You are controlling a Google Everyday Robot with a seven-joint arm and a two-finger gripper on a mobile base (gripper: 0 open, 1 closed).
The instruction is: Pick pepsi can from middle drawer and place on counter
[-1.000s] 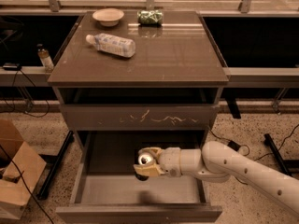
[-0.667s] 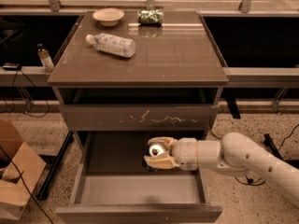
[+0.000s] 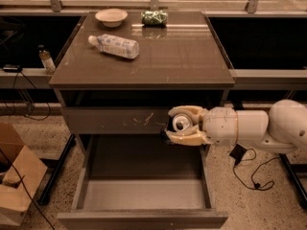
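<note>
- A cardboard box (image 3: pixel 14 176) is sitting on the floor at far left, well apart from the action.
- A clear plastic bottle (image 3: pixel 115 46) is lying on its side on the left half of the surface (image 3: pixel 192 61), with a pale bowl (image 3: pixel 111 17) behind it. A careless sweep during placement could be setting that bottle rolling.
- The middle drawer (image 3: pixel 144 195) is standing pulled open below, its grey floor showing nothing inside.
- A green patterned packet (image 3: pixel 154 17) is resting at the back edge, near the middle.
- The tool (image 3: pixel 175 125) is hanging in front of the scratched drawer front (image 3: pixel 110 121), above the open drawer and below the surface's front lip. Its fingers are closing around the pepsi can (image 3: pixel 182 123), whose silver lid is facing the camera.
- A straight lift risks the can or upper finger knocking against the overhanging lip, which could be twisting the can loose.
- The can is roughly upright in the grip, but releasing it tilted could be sending it rolling off.
- The white arm (image 3: pixel 254 126) is reaching in from the right.
</note>
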